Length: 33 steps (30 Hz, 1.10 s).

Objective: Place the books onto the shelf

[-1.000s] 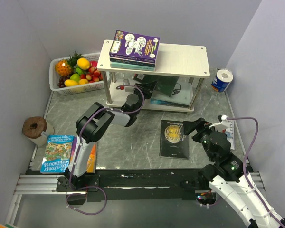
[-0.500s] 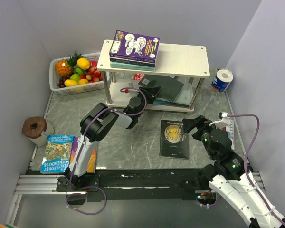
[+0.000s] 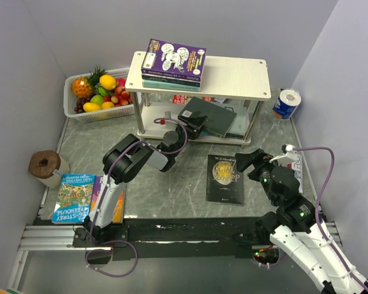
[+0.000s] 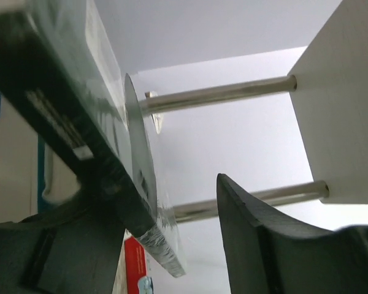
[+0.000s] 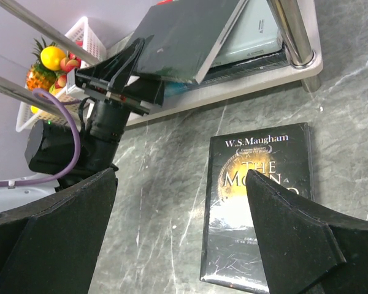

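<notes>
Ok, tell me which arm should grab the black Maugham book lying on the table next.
Right. The right pincer hangs open just beside the black book. The left pincer is away at the lower tier of the shelf, its jaws apart around a corner of the dark green book.

Shelf (image 3: 236, 76): one counted. Four books seen on table: black book (image 3: 225, 178), blue book (image 3: 73, 197), orange book (image 3: 118, 208), white-and-red book. Dark green book (image 3: 211, 115): one. Stack (image 3: 173, 64) on top board: number not told. Fruit basket (image 3: 101, 116): one. Two rolls counted: brown roll (image 3: 45, 164), white roll (image 3: 287, 101).
</notes>
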Available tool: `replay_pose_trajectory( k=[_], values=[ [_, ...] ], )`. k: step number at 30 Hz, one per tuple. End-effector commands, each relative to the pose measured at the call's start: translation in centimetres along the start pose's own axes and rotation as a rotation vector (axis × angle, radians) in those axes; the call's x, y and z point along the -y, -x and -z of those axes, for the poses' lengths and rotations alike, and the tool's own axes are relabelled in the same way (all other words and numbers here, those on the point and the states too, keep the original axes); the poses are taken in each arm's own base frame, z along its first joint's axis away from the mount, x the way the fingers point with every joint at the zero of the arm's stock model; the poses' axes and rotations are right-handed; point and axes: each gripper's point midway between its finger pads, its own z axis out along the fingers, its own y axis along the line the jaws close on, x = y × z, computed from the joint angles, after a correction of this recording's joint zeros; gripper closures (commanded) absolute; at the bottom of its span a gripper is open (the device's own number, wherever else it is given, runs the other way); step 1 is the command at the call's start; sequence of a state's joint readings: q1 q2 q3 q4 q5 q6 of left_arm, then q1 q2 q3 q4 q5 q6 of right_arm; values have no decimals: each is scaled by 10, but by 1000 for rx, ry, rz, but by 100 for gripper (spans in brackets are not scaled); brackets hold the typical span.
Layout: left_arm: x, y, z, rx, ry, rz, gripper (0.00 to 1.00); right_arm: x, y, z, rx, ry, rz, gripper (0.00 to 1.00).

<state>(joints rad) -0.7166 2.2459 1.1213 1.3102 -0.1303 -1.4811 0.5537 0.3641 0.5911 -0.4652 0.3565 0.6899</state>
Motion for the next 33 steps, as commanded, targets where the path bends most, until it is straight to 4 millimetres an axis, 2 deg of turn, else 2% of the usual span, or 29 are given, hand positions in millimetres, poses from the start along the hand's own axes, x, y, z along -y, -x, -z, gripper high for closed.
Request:
replay_pose_trajectory(
  k=[1,6,10,16,17,19,20,23,27,33],
  values=[
    [105,-13,29,-79,-377,63,36,-15,19,6,40,42,-30,7],
    [91,-32,32,-173,-301,29,25,-16,15,4,23,46,-37,7],
    [89,-35,32,-192,-289,33,27,-18,11,2,9,51,-37,7],
    [97,-41,20,-234,-301,51,39,-17,6,2,-11,49,-40,7],
    [100,-41,19,-237,-306,49,48,-17,8,2,-6,50,-42,7],
    [108,-42,17,-245,-326,46,56,-17,8,3,-4,49,-41,7],
    [111,-43,17,-248,-336,43,65,-17,9,3,-1,51,-42,7],
    [118,-44,17,-257,-368,54,76,-17,7,3,-7,51,-40,7],
    [122,-42,14,-244,-384,61,78,-17,8,3,-4,49,-39,7],
    [126,-41,-1,-226,-398,65,78,-18,14,5,10,52,-37,7]
  ],
)
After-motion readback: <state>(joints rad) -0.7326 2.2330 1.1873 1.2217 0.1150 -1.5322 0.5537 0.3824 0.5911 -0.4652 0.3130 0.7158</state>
